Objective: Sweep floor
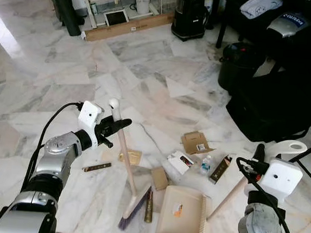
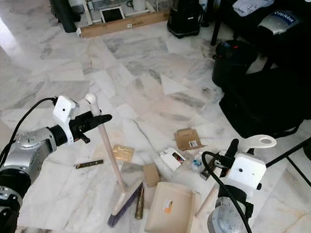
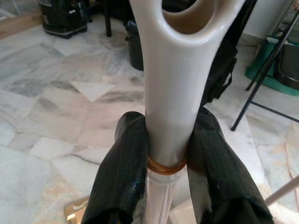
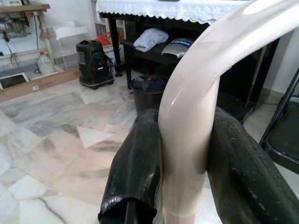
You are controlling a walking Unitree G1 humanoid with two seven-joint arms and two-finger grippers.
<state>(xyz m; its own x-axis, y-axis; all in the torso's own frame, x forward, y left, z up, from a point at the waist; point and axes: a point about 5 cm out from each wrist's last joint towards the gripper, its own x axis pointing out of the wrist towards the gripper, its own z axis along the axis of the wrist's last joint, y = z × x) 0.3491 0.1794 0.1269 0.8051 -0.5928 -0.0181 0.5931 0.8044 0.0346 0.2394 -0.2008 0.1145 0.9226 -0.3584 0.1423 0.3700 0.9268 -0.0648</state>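
Several bits of litter lie scattered on the marble floor (image 1: pixel 149 61): a torn cardboard box (image 1: pixel 197 142), a small water bottle (image 1: pixel 205 165), a dark carton (image 1: pixel 220 169), a white packet (image 1: pixel 180 162), a tan box (image 1: pixel 159 178), a gold sachet (image 1: pixel 130 157) and a dark bar (image 1: pixel 97 167). Farther back a black vacuum (image 1: pixel 189 13), a white jug (image 1: pixel 142 1) and a long brown box (image 1: pixel 128 27) stand near a white shelf. To the right sit a black bin (image 1: pixel 240 66) and a black bag (image 1: pixel 276 105) beside a dark table (image 4: pixel 187 11) with a lace cloth; folded clothes (image 4: pixel 152 38) lie on its lower shelf.

Left gripper (image 1: pixel 116 127) reaches forward from a bent arm, its fingers (image 3: pixel 124 177) closed tight on the broom (image 1: pixel 124 157) just below the looped white top of its handle. That handle slants down to purple bristles resting on the floor beside a brown tube (image 1: pixel 149 206).

Right gripper (image 1: pixel 258 158) is raised at the right, fingers (image 4: pixel 135 172) clamped on either side of the cream looped handle of the dustpan (image 1: pixel 182 214). Its pan lies flat on the floor just right of the bristles, comb edge to the right; whether the bristles touch it is hard to tell.
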